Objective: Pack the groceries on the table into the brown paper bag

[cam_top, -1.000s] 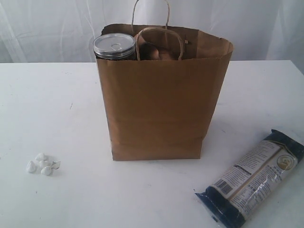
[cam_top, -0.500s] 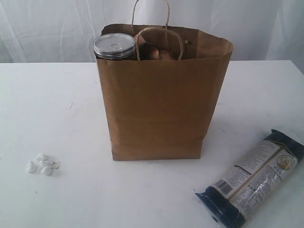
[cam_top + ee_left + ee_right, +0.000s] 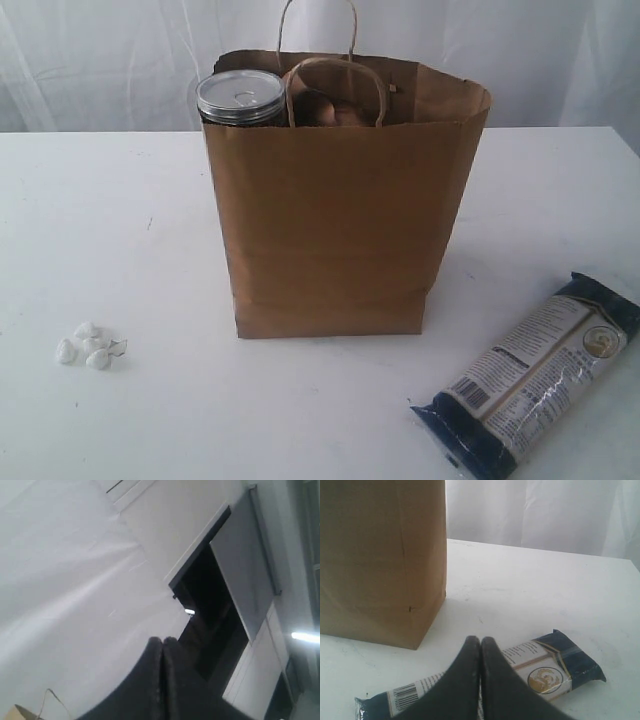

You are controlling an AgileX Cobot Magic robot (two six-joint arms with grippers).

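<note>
The brown paper bag (image 3: 340, 200) stands upright mid-table, its side also in the right wrist view (image 3: 380, 560). A silver pull-tab can (image 3: 240, 97) pokes out of its top left corner. One long dark-blue packet (image 3: 530, 375) lies flat on the white table (image 3: 120, 220) at the front right. In the right wrist view my right gripper (image 3: 480, 641) hangs shut and empty above that packet (image 3: 555, 667). My left gripper (image 3: 162, 641) is shut and empty, pointing up at a ceiling or wall. Neither gripper shows in the exterior view.
A small cluster of white pebble-like bits (image 3: 90, 345) lies at the front left of the table. White curtains hang behind the table. The bag's two loop handles (image 3: 335, 75) stand above its rim.
</note>
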